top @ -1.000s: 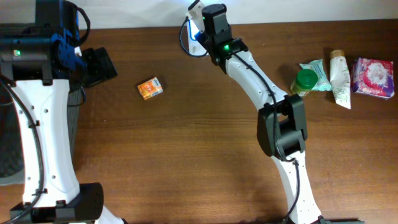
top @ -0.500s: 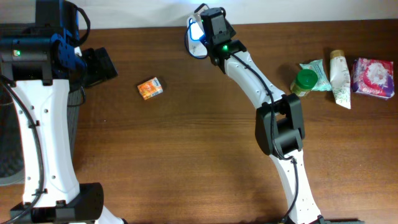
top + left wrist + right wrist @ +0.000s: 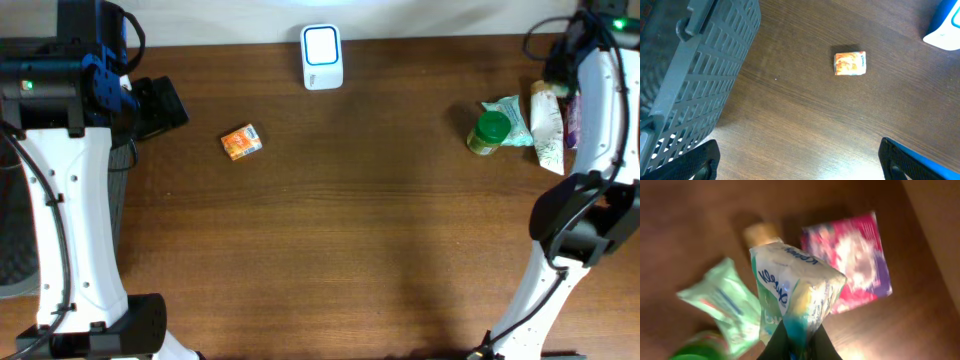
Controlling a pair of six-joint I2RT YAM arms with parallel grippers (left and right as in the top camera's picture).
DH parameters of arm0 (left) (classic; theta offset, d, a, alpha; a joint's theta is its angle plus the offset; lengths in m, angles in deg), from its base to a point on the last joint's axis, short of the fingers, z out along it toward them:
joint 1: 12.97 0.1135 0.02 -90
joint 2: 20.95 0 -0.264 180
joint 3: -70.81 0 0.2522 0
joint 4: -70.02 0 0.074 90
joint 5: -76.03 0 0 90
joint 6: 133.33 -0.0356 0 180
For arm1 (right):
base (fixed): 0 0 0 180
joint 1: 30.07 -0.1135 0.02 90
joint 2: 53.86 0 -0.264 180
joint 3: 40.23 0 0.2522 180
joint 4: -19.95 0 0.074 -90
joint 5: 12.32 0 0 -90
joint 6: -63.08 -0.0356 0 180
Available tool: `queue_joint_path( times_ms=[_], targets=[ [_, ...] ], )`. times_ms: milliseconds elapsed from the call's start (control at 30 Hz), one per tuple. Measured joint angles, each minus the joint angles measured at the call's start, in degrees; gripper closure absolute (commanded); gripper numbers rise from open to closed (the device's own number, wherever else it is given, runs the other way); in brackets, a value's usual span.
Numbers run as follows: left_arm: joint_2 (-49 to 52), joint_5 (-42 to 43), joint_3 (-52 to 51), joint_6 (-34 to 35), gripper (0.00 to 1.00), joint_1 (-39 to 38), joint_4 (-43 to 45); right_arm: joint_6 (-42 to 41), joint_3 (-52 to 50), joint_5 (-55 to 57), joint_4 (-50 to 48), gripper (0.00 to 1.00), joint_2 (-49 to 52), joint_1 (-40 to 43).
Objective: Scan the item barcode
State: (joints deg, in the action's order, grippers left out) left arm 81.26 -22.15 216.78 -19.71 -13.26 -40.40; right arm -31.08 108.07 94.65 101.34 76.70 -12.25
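Wooden table [image 3: 350, 230] | right gripper [image 3: 799, 336] clamped on tissue pack [image 3: 790, 287] by far-right edge | left gripper [image 3: 799, 161] spread wide, holding nothing

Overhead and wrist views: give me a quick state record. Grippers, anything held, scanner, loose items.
left gripper: open, empty, above the table beside the grey basket
right gripper: shut on a tissue pack, held above the items at the right end
scanner: at the far table edge, nothing in front of it
orange box: lying alone, left of centre
right-end items: green-lidded jar, green packet, tube, pink pack
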Motion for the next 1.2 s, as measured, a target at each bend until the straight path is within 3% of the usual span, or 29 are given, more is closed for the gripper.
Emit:
queue_joint_path(
  times_ms=[233,467,500,567,600,633,667,700,800,900,967,1033,1100,1200],
  targets=[
    [0.00,0.00,0.00,0.00,0.01,0.00,0.00,-8.24,-10.08,0.07,-0.31,0.96,0.00,8.31],
    [0.00,0.00,0.00,0.00,0.01,0.00,0.00,-26.25,-12.50,-0.39,2.10,0.95,0.00,13.86],
    [0.00,0.00,0.00,0.00,0.01,0.00,-0.02,-27.41,-14.82,-1.20,0.24,0.85,0.00,14.14],
    [0.00,0.00,0.00,0.00,0.01,0.00,-0.04,-28.52,-19.85,-4.59,-5.51,0.51,-0.02,14.29],
    [-0.02,0.00,0.00,0.00,0.01,0.00,-0.02,-28.65,-21.62,-6.19,-7.32,0.50,0.00,14.29],
    [0.00,0.00,0.00,0.00,0.01,0.00,0.00,-28.61,-22.34,-7.56,-8.22,0.36,0.00,14.29],
    [0.00,0.00,0.00,0.00,0.01,0.00,0.00,-28.33,-22.38,-9.03,-8.87,0.14,0.00,14.29],
    [0.00,0.00,0.00,0.00,0.01,0.00,-0.02,-25.68,-22.38,-12.26,-9.60,0.07,0.00,14.29],
    [0.00,-0.02,0.00,0.00,0.01,0.00,0.00,-20.59,-19.34,-16.55,-4.63,0.06,0.00,14.29],
    [0.00,0.00,0.00,0.00,0.01,0.00,-0.02,-19.02,-8.87,-19.61,3.10,0.06,-1.77,14.29],
    [0.00,-0.02,0.00,0.00,0.01,0.00,0.00,-15.89,-3.45,-28.04,6.58,0.06,-4.85,14.21],
    [0.00,0.00,0.00,0.00,0.01,0.00,-0.02,-9.38,-0.50,-45.13,10.08,0.06,-8.55,12.72],
    [0.00,0.00,0.00,0.00,0.01,0.00,0.00,-3.45,-0.35,-53.40,13.31,0.05,-8.66,8.79],
    [0.00,-0.02,0.00,0.00,0.01,0.00,0.00,4.50,-0.35,-57.42,13.75,0.01,-8.63,-3.58]
  ],
)
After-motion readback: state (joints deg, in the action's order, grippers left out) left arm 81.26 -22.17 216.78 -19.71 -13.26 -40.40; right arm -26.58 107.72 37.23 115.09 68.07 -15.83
